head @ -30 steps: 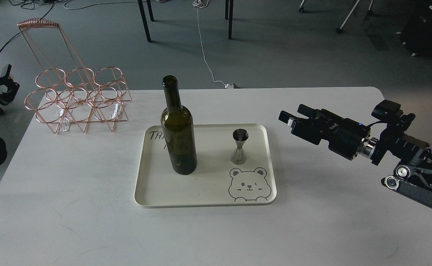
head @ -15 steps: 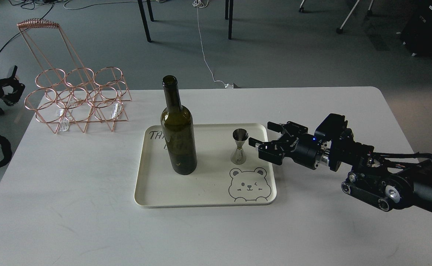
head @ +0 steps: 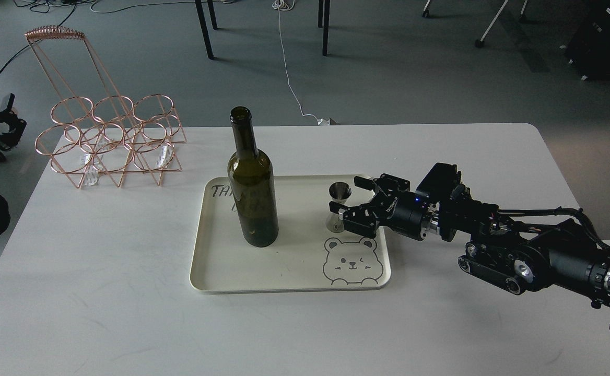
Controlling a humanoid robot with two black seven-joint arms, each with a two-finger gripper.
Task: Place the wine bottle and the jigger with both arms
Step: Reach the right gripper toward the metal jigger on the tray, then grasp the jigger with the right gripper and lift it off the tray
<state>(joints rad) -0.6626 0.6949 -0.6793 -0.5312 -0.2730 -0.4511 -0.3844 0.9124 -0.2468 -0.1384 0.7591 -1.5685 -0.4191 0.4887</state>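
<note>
The wine bottle stands upright on the left part of a cream tray. The jigger stands upright on the tray's right part, above a bear drawing. My right gripper is open and reaches in from the right at the jigger's height. Its fingertips are level with the jigger's right side, one behind it and one in front; the near fingertip overlaps the jigger's waist. My left gripper is small and dark at the far left, off the table edge, far from the bottle.
A copper wire bottle rack stands at the table's back left. The white table ends just behind the tray's far side. Chair and table legs and cables lie on the floor beyond.
My right gripper came down from the right and moved left over the tray's edge until its open fingers reached the jigger. The left gripper is where it was at first. The bottle and jigger have not moved.
</note>
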